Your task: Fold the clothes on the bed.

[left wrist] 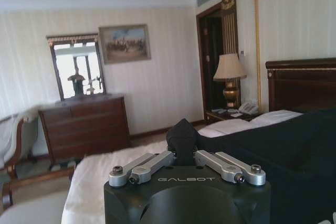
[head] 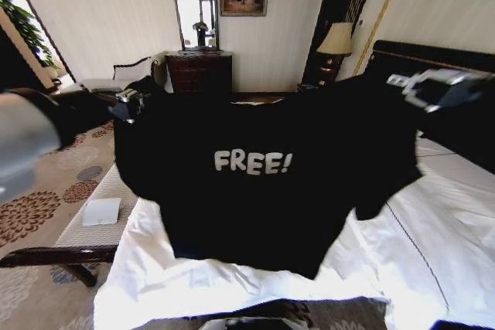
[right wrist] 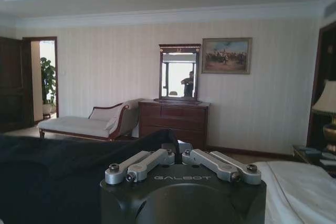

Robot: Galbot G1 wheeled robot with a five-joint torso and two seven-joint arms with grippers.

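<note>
Black T-shirt (head: 263,183) looks light and floppy, hanging over the bed (head: 433,214), left claw (left wrist: 185,148) and right claw (right wrist: 176,145) each pinched tight on a shoulder, seems the right spot.

Both arms raised and spread wide, left hand (head: 130,104) and right hand (head: 408,86) pinched closed.

Daylight pours in from the open doorway at the head view's top left, and the white bed (head: 433,222) glares. The black T-shirt (head: 263,191) reads as flat shadow, folds lost. Lamp (left wrist: 229,69) is unlit. Near arm blurs large; straight edges bow at the frame's margins.
</note>
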